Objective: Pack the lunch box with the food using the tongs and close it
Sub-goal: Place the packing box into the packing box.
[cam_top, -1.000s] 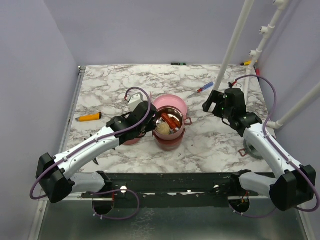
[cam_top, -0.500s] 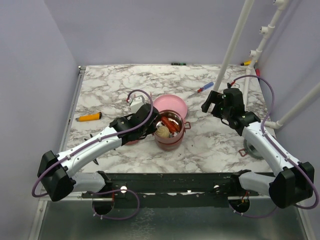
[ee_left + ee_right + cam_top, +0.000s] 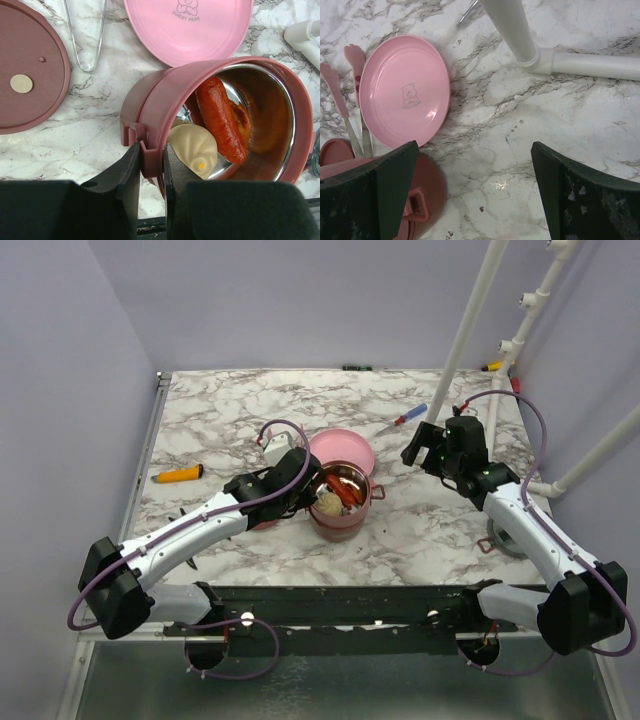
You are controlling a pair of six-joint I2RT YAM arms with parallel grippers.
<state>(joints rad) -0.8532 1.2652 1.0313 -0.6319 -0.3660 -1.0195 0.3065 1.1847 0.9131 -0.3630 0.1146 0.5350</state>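
The lunch box [image 3: 340, 508] stands mid-table, a dusty-red round tier [image 3: 160, 97] with a steel lining. Inside lie the food pieces: a red sausage [image 3: 220, 120] and a cream ball [image 3: 192, 147]. My left gripper [image 3: 150, 154] is shut on the box's near rim by its side handle, one finger outside and one inside; from above the left gripper [image 3: 306, 494] sits at the box's left side. The tongs [image 3: 355, 57] lie on the marble left of the pink plate, their joined metal end [image 3: 85, 50] beside a maroon lid [image 3: 30, 65]. My right gripper [image 3: 474, 147] hangs open over bare marble, right of the box [image 3: 422, 192].
A flat pink plate [image 3: 345, 448] lies just behind the box. A red-and-blue screwdriver [image 3: 405, 420] and a white post [image 3: 470, 330] are at the back right. An orange tool [image 3: 178, 475] lies at the left. A round grey piece [image 3: 505, 535] sits under my right arm.
My left wrist has sunk slightly, still clamped on the box rim. The right gripper has barely moved, still open.
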